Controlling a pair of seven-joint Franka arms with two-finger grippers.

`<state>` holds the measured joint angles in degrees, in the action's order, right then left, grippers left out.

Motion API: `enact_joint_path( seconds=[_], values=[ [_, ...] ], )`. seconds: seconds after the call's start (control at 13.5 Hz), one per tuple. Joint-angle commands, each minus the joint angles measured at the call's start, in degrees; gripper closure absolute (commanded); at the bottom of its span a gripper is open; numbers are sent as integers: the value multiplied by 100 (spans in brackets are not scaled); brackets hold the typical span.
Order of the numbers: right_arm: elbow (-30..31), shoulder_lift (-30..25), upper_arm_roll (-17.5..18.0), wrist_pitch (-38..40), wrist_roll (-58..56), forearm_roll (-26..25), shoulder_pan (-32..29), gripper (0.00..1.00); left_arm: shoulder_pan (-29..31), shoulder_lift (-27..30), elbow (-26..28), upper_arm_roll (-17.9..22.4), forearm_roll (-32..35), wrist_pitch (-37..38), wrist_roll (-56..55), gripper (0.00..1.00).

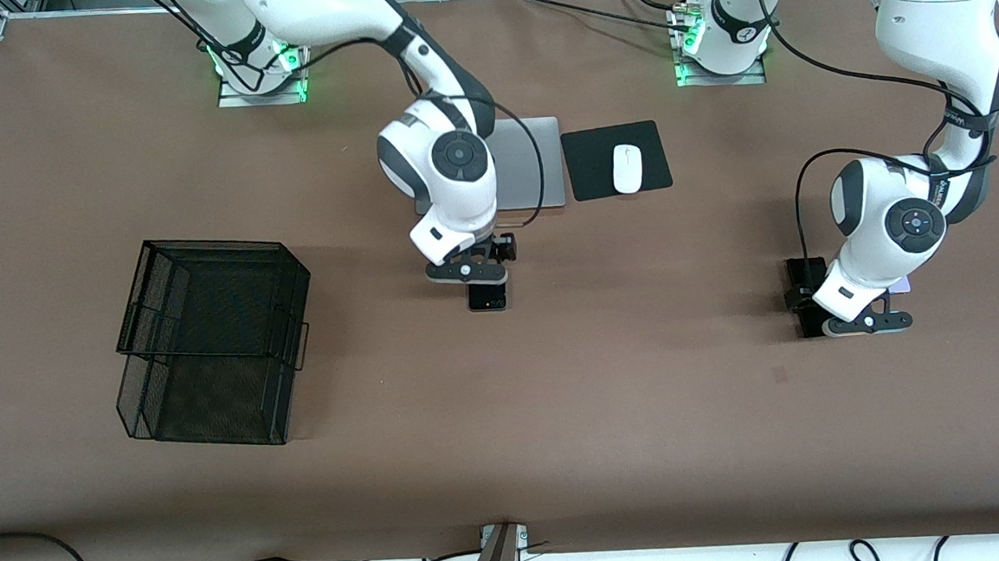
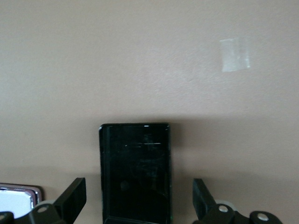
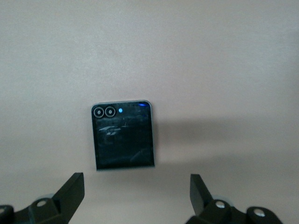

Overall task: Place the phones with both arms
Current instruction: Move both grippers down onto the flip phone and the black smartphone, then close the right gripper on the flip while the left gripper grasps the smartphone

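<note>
long black slab phone flat, glossy | left end effector apart over it | right end effector apart over squarish black phone

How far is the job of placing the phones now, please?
Nothing looks done yet: the mesh basket holds no phone. In hand: the right gripper is open over the small black phone, and the left gripper is open around the longer black phone, which lies flat on the table. Left: gripping, lifting and placing both, then the white-lavender phone beside it.
</note>
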<state>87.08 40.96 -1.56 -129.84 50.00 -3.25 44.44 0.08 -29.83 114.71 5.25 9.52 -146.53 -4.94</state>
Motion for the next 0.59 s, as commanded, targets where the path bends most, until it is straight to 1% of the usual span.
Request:
enact_joint_path(
  seconds=[0.0,0.15,0.52],
  values=[
    [-156,385,33,-426,72,-53,-14,0,159,-14,131,-76,129,-199,98,0],
    [-156,553,41,-717,203,-27,12,0,317,-120,131,-129,85,-226,89,0],
    [-156,755,41,-841,326,0,30,0,545,-243,131,-339,23,-235,81,0]
  ],
)
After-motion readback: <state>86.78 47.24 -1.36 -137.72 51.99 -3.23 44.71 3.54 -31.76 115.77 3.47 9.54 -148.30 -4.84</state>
